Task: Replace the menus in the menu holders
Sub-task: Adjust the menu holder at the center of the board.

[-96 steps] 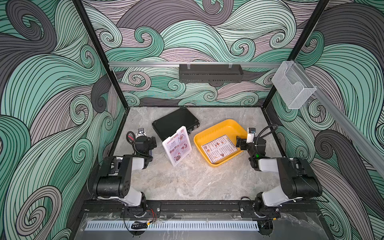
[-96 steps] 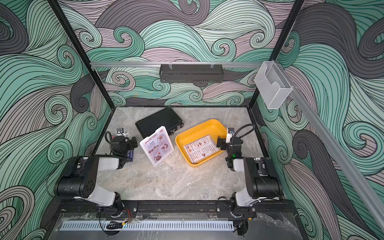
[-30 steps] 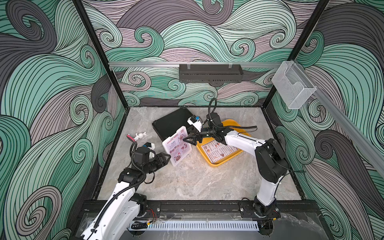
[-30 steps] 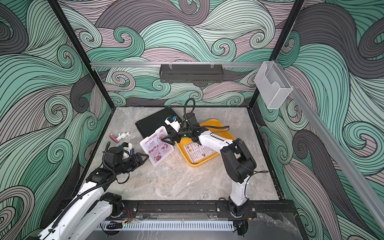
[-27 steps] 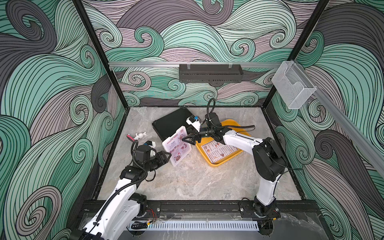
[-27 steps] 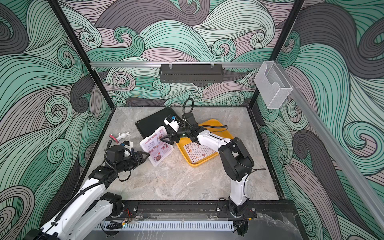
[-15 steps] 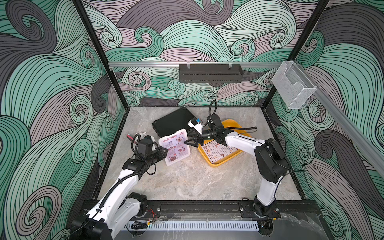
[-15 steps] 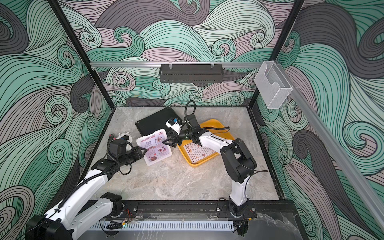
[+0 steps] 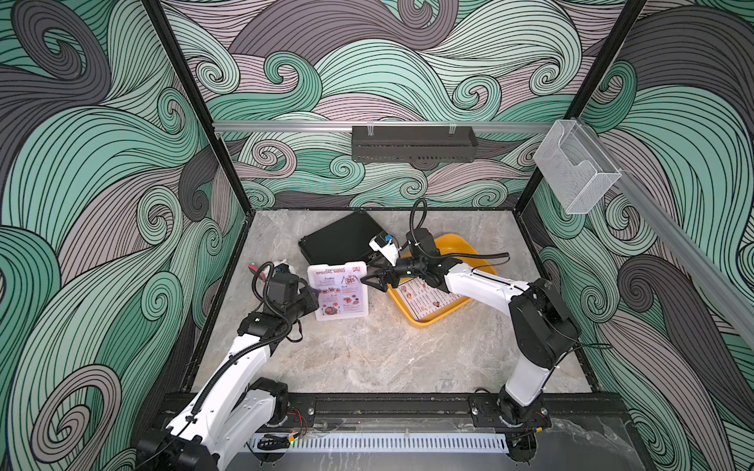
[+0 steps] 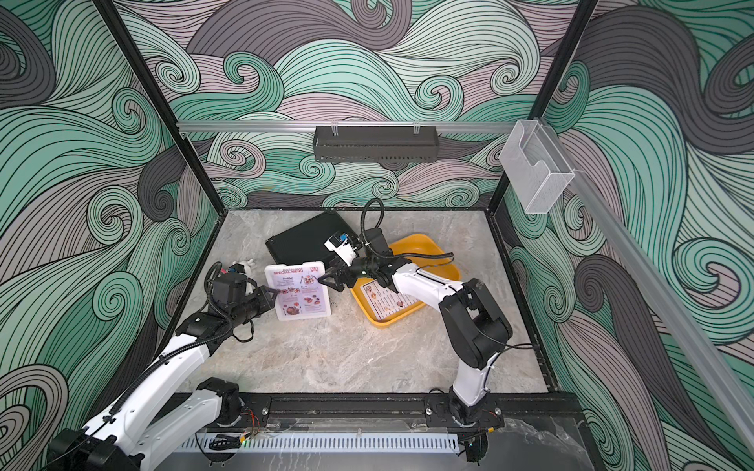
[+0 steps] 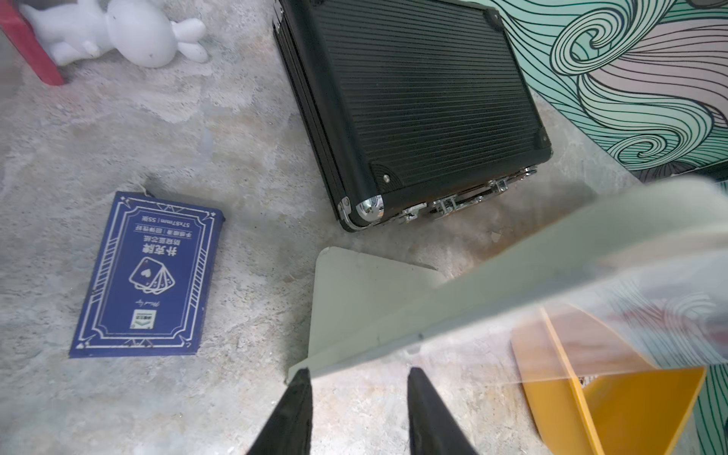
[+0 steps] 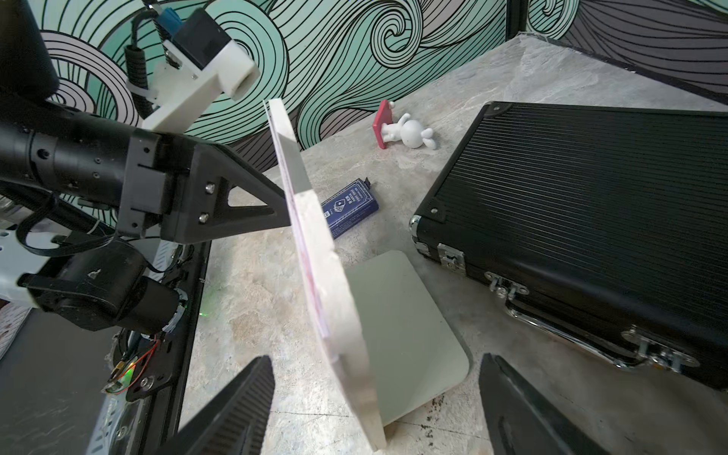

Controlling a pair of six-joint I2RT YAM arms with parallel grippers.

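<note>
The upright menu holder (image 9: pixel 340 291) sat between the widely spread right fingers (image 12: pixel 236 405); the left fingers (image 12: pixel 244 208) touched its left edge, grip unclear.

Red capitals atop the upright pink menu (image 9: pixel 340 293) read "SPECIAL MENU"; the smaller print under its food photos is too fine to read. The blue card box (image 11: pixel 147 275) says "扑克牌" and "57x87mm | 55张", with a heart-card emblem. Print on the white menu (image 9: pixel 426 297) in the yellow tray (image 9: pixel 424 324) is illegible.
</note>
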